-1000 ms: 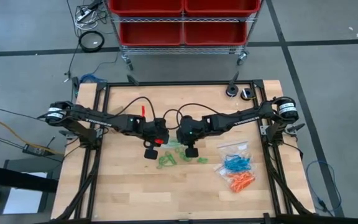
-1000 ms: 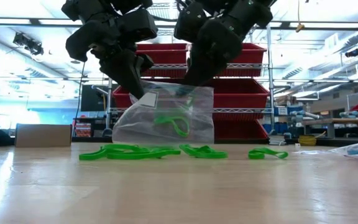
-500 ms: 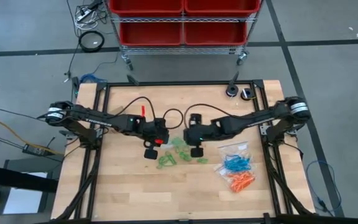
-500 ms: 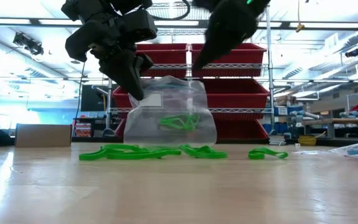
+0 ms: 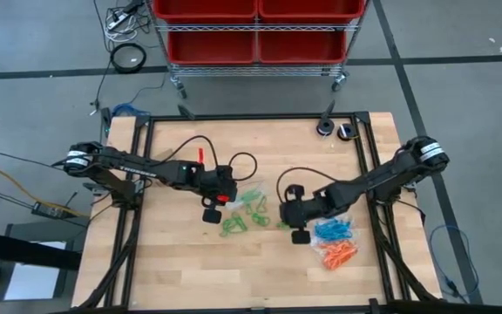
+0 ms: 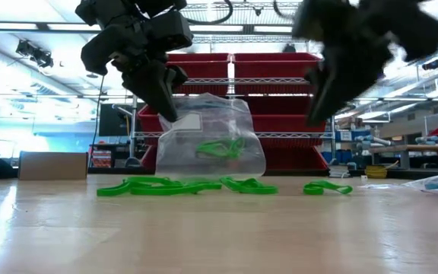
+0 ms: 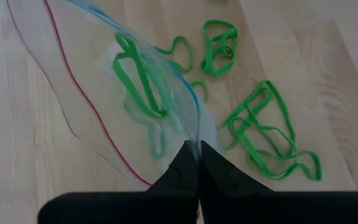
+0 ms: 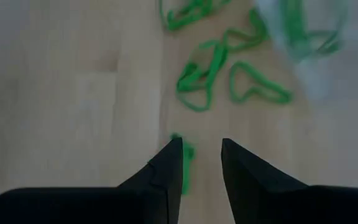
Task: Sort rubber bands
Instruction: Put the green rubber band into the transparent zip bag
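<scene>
Several green rubber bands [image 6: 173,186] lie loose mid-counter [image 5: 181,262]. Left pincer [image 7: 198,163] pinches a clear bag [image 6: 211,141] holding a few bands; right pincer [image 8: 197,163], fingers spread, moves right, well above the table.

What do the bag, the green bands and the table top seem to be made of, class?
Bag: thin clear plastic film, glossy; the bands inside show through. Green bands: likely rubber, matt, lying in limp bent loops. Table top: pale wood, with visible grain and plank joints.
</scene>
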